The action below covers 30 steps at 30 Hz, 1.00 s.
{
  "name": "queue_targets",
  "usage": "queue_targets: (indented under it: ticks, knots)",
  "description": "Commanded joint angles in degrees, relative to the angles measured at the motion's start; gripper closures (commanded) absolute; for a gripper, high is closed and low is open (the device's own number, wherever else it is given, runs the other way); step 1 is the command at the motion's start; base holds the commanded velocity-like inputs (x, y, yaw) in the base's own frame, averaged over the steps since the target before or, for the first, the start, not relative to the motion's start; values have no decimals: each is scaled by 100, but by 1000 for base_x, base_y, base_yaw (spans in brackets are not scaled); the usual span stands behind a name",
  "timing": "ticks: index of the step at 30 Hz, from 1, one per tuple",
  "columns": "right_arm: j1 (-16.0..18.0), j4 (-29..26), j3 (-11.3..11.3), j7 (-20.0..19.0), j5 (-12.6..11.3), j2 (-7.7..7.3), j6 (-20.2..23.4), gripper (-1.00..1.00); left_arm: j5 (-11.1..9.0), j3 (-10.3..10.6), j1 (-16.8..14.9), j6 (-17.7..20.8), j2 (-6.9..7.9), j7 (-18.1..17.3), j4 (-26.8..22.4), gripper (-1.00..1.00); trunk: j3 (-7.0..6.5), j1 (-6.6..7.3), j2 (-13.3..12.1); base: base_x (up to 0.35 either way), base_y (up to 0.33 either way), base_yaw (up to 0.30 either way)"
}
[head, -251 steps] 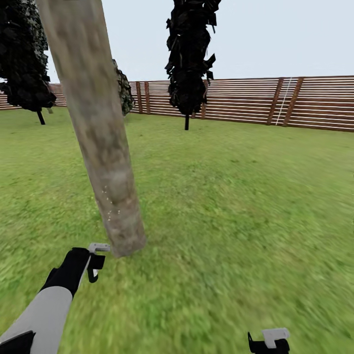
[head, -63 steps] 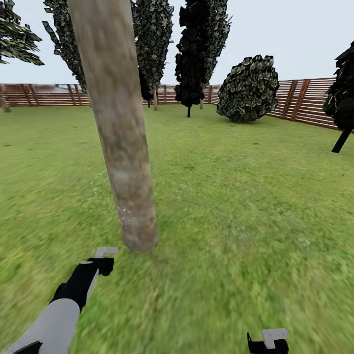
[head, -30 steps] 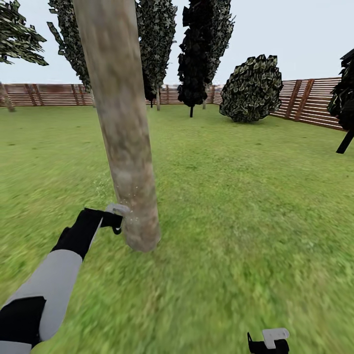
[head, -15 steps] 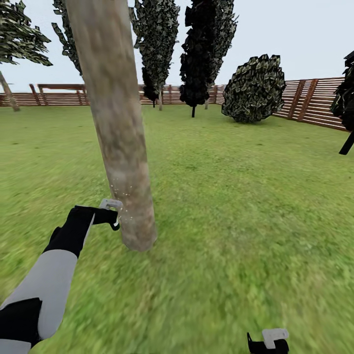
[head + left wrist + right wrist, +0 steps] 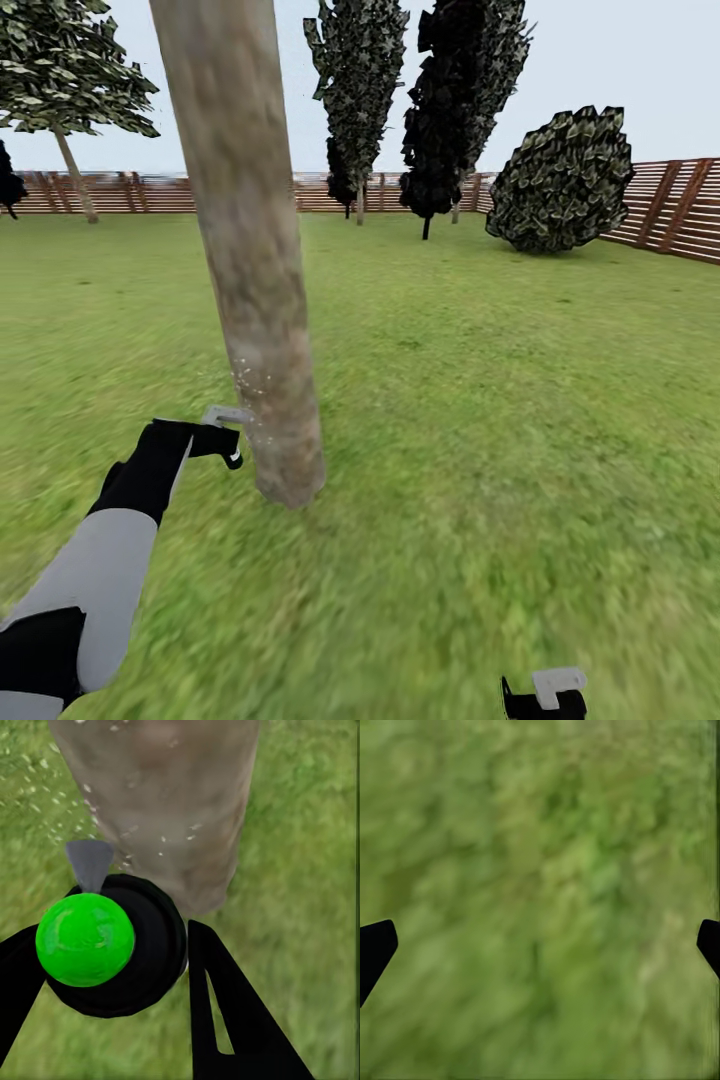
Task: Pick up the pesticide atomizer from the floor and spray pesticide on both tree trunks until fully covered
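The pesticide atomizer [image 5: 112, 945] sits clamped between the black fingers of the left gripper [image 5: 222, 440], seen from above in the left wrist view as a dark round body with a bright green cap and a small grey nozzle aimed at the tree trunk [image 5: 255, 260]. The nozzle is just beside the lower trunk, and pale droplets fleck the bark and the air around it [image 5: 243, 380]. Compared with half a second ago the arm holds almost the same pose low against the trunk, while the whole head view has swung, bringing the fence [image 5: 680, 205] and a distant pale-trunked tree [image 5: 70, 100] further into sight; that is the camera turning, not the tree moving. Some seconds ago the gripper hung lower, already spraying, and it has since moved up the trunk. Judging from this, the first trunk's base is being covered and the upper trunk probably remains. The right gripper [image 5: 545, 695] hangs spread wide and empty over the lawn [image 5: 540, 900].
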<state>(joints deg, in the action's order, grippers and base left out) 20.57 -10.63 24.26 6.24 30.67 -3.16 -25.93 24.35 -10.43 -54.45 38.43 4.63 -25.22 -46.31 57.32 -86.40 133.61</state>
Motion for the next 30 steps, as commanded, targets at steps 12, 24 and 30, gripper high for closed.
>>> queue_targets:
  ticks: [12, 24, 30]
  knots:
    - [0, -5, 0, 0, -2, 0, 0, -100, -11, 6, 75, -3, 322, 7, 119, 100, 0, 0, 0, 86, -273, 2]
    - [0, -1, 0, 0, -9, 0, 0, -100, -15, -82, 265, -7, 268, 24, 324, 100, 0, 0, 0, 1, -273, 145]
    - [0, 0, 0, 0, -9, 0, 0, -100, -9, -147, 389, -10, 335, 130, 349, 100, 0, 0, 0, 3, -273, 226]
